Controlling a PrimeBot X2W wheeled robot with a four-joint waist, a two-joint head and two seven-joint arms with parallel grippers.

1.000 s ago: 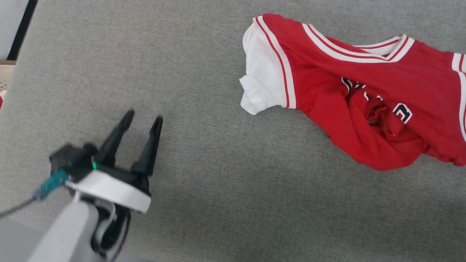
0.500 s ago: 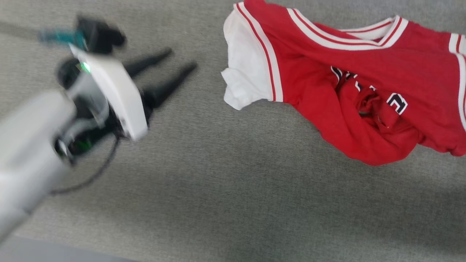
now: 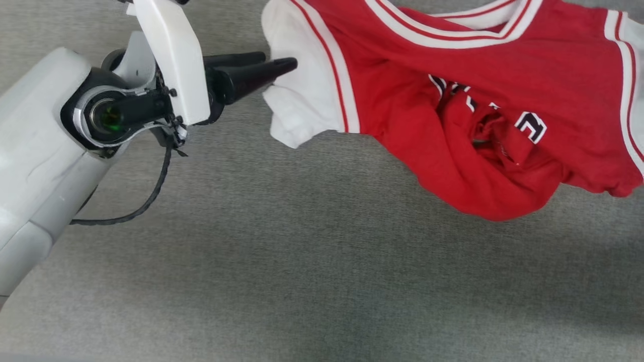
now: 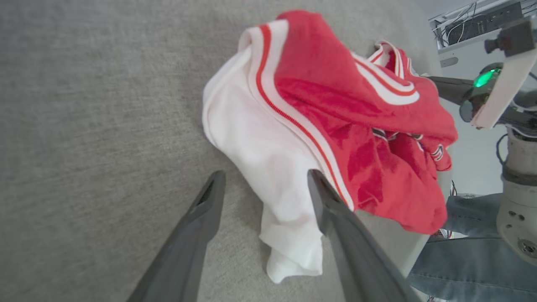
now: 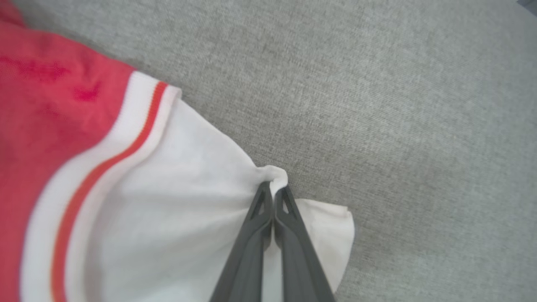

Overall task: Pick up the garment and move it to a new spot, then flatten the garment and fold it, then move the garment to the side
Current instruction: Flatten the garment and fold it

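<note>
The garment [image 3: 412,100], a red jersey with white sleeves, striped trim and dark lettering, lies crumpled on the grey cloth surface at the upper right. My left gripper [image 3: 279,60] points right at its white sleeve [image 3: 302,95]. In the left wrist view the left gripper [image 4: 265,174] is open, its fingers either side of the sleeve's edge [image 4: 268,167]. My right gripper [image 5: 275,187] is shut on a pinched fold of the other white sleeve [image 5: 159,201].
Grey woven cloth [image 3: 302,261] covers the whole work surface. The left wrist view shows the table's far edge, the right arm's wrist [image 4: 499,84] with a green light, and a person's jeans [image 4: 461,260] beyond it. A black cable [image 3: 146,201] hangs from my left wrist.
My left arm has swung up from the lower left and turned right, bringing its open fingers to the white sleeve. The head camera has shifted, so the garment sits higher and further left.
</note>
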